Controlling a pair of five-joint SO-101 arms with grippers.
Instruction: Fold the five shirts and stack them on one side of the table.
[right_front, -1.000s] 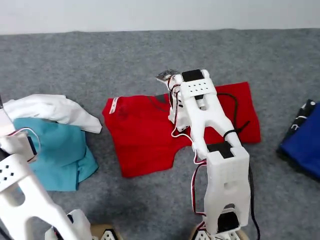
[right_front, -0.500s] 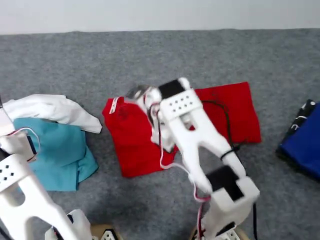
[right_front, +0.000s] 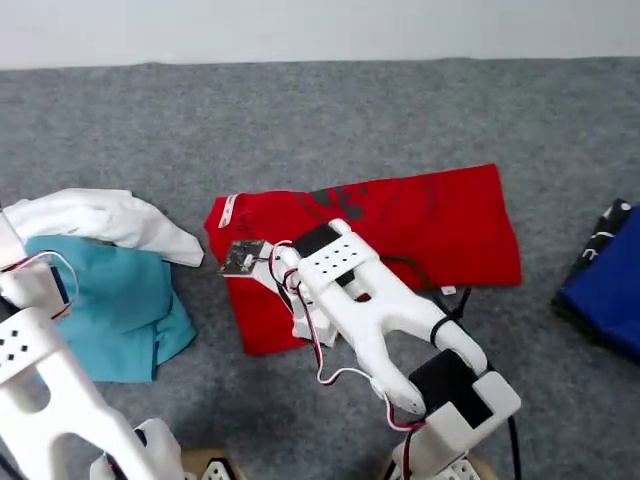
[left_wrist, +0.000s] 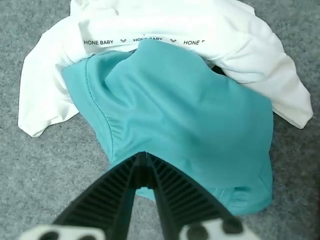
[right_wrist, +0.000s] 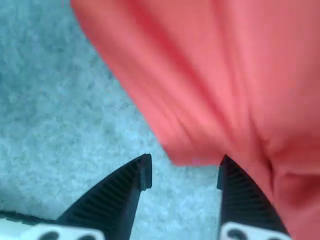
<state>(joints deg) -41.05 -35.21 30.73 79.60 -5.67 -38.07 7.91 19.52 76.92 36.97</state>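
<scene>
The right end effector (right_wrist: 185, 161), with its fingers apart, is poised at the hem of the rumpled red cotton shirt (right_wrist: 225, 75) just ahead. If it is closed too shallowly, the hem could be missed and the grey felt bench (right_wrist: 50, 110) scraped.

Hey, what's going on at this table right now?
Two robot arms are working through a shirt-folding job. The right gripper hangs open at the edge of the red shirt, which lies partly flattened in the middle of the table; it does not appear to be gripping the cloth. The left gripper is shut above the teal shirt, which lies rumpled on a white shirt. A blue garment sits at the opposite edge.
</scene>
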